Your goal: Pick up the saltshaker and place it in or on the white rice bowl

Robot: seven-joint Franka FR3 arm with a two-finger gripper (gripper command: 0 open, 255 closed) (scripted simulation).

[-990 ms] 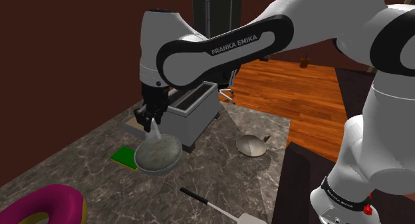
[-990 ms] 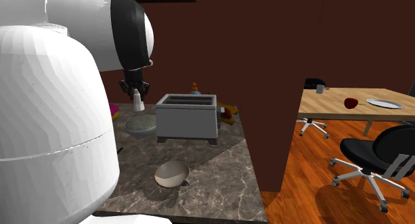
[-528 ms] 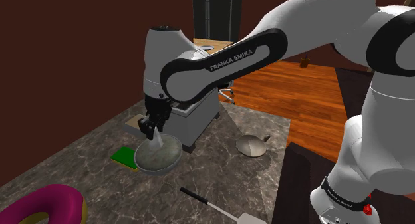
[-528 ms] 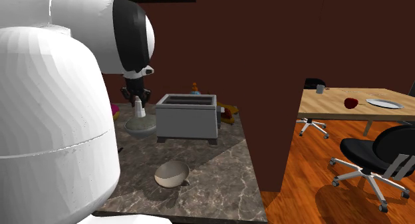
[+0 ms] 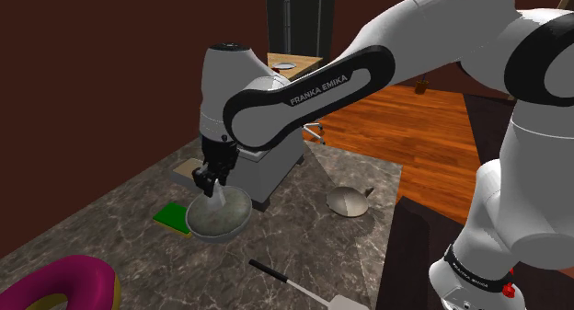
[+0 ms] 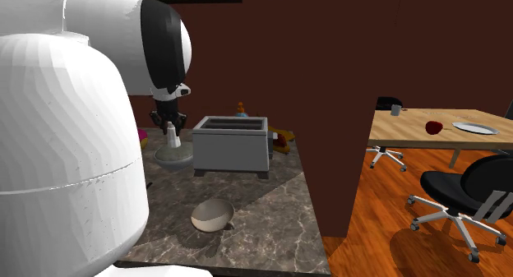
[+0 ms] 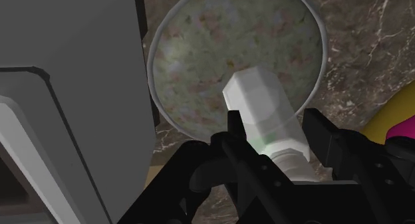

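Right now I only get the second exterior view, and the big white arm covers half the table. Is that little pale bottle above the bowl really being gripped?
Observer: Yes. In the wrist view the gripper has one black finger against each side of the saltshaker.
Operator: Is it lined up with the bowl?
Observer: The wrist view shows the shaker's free end over the inside of the bowl, well within its rim. I cannot tell whether it touches.
Operator: Is there anything near the bowl that I'm missing?
Observer: In the shoulder view a flat green square lies on the counter beside the bowl, on that view's left.
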